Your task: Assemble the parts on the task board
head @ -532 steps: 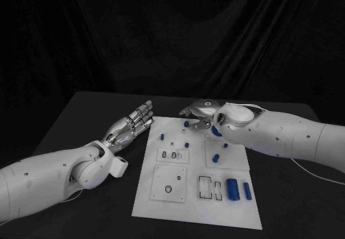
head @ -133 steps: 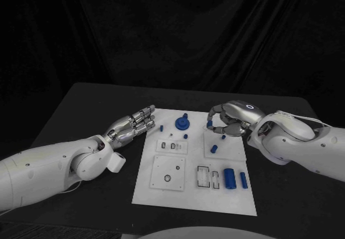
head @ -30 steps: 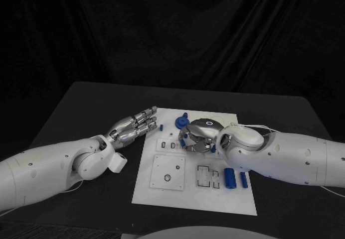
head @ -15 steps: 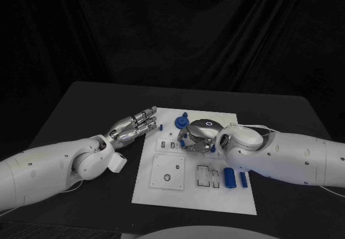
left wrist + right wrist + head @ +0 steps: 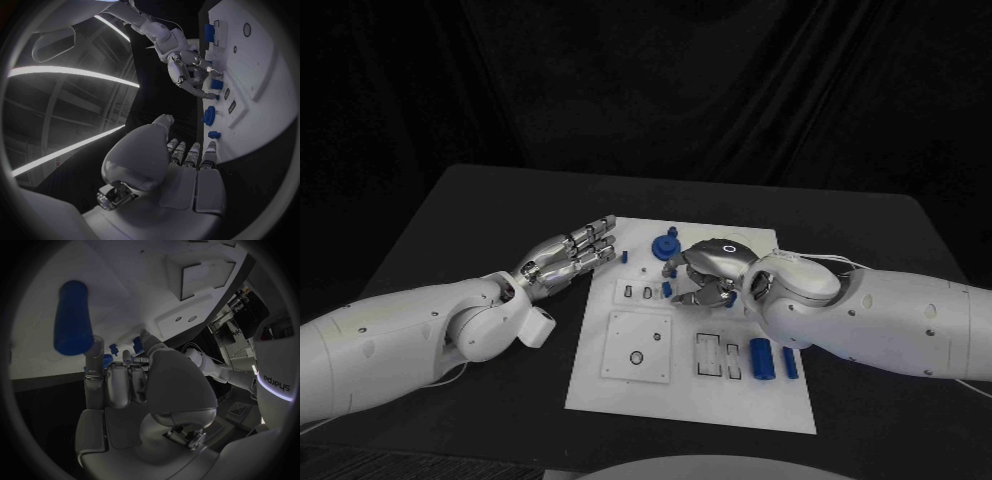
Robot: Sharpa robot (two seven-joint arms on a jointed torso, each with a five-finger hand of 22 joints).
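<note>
Compared with the frame from 4.4 s before, the right hand had crossed from the far right part of the task board to its middle; over the last second it barely shifted, and the left hand had hardly moved throughout. The blue knob-shaped part near the board's far edge lay where it had been, as did the two blue cylinders at the near right.

The right arm reached in over the board's right side, with its hand bent down above the small raised block with slots. Its fingers were curled in together, their tips close to a small blue part just beside that block. Whether the fingers actually pinched that part could not be told from any view. In the right wrist view a blue cylinder lay on the white board beyond the fingertips.

The left hand hovered over the black tabletop just off the board's left edge, palm turned up, fingers straight and spread, holding nothing. The left wrist view showed the same flat hand beside the board's edge.
</note>
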